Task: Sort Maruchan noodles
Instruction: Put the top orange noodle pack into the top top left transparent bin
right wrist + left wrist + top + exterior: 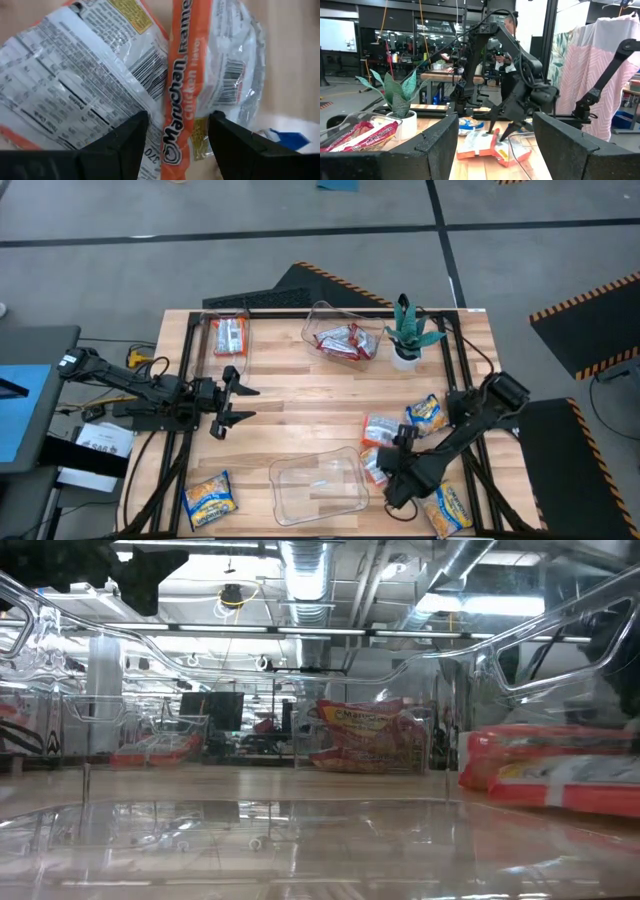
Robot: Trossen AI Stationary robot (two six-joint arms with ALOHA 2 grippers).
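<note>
Two orange-and-white noodle packets [150,85] (barcodes up) overlap under open right gripper [177,135].

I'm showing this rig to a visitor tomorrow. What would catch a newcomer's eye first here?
Probably the right gripper, open and poised over two orange Maruchan packets on the table's right side, beside an empty clear bin at the near edge. Next, the far bin holding red packets, next to a potted plant. The left gripper waits open at the left.

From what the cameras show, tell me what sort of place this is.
Probably a robotics lab or workshop: a wooden table on a hazard-taped floor, exposed ceiling ducts, and workbenches in the room behind.
</note>
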